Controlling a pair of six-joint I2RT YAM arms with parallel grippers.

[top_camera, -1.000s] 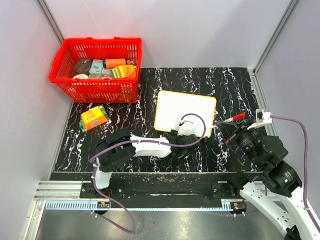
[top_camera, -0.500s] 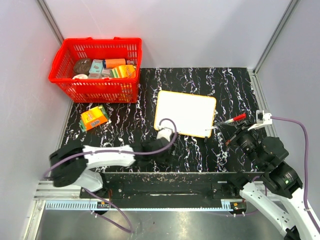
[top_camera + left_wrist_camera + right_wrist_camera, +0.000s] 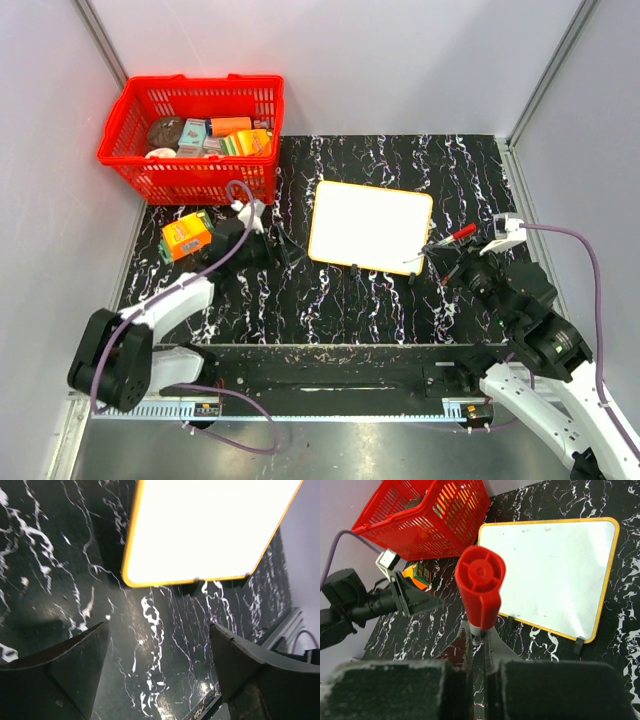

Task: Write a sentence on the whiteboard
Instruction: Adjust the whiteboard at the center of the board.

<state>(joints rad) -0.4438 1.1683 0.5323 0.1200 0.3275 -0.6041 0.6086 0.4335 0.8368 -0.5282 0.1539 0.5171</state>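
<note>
Holding assorted boxes (image 3: 215,137), red basket (image 3: 190,184); left jaws spread, right jaws pinching red marker (image 3: 481,595).

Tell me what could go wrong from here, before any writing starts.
1. The whiteboard sits unheld: the left gripper is open, off its left edge, so marker pressure might slide it.
2. The right gripper pinches the red marker near one end; it may tilt when pressed down.
</note>
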